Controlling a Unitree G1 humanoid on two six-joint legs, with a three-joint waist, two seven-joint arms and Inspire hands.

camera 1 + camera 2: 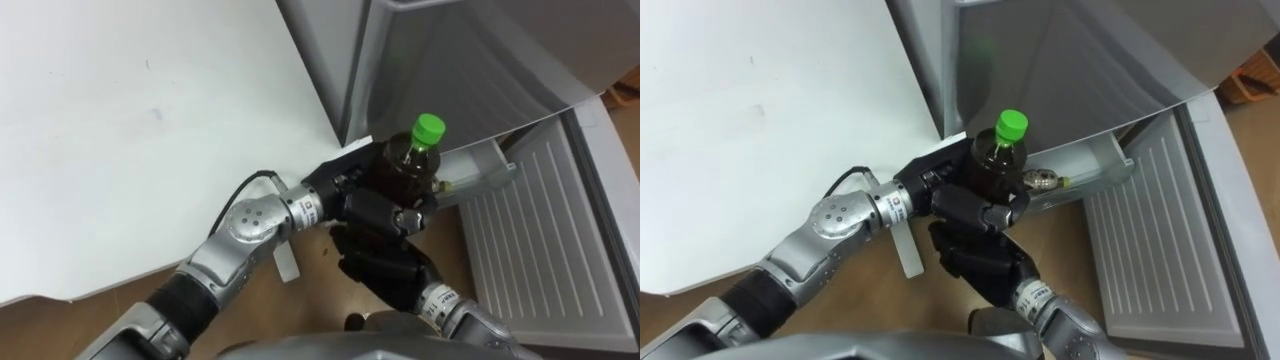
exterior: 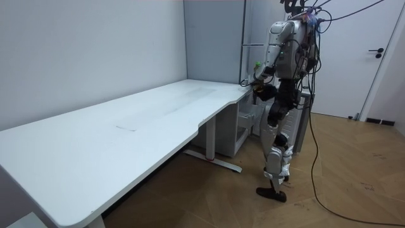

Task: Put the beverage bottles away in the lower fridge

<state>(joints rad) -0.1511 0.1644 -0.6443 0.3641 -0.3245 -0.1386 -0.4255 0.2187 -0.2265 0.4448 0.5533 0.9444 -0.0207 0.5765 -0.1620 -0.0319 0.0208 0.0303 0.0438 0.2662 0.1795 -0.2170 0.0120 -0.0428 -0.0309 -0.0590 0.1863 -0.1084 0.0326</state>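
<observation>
Dark plastic drink bottle with green cap (image 1: 408, 165) upright, clasped in left hand (image 1: 347, 187); right hand (image 1: 385, 268) directly beneath (grip: cannot tell). Grey fridge's open lower door (image 1: 540, 250) just beside. Risk: bottle slips between hands or clips the door.

From my seat the light is bright and even, falling from above, with no hard glare. The white table (image 1: 150, 120) reads nearly flat; under its edge the floor (image 1: 310, 300) lies in soft shade. The fridge (image 1: 480, 60) carries a dull grey sheen. The dark bottle (image 1: 405, 160) swallows detail — its green cap (image 1: 428, 127) stands out brightly. In the room view the shadows under the table are faint and diffuse.
</observation>
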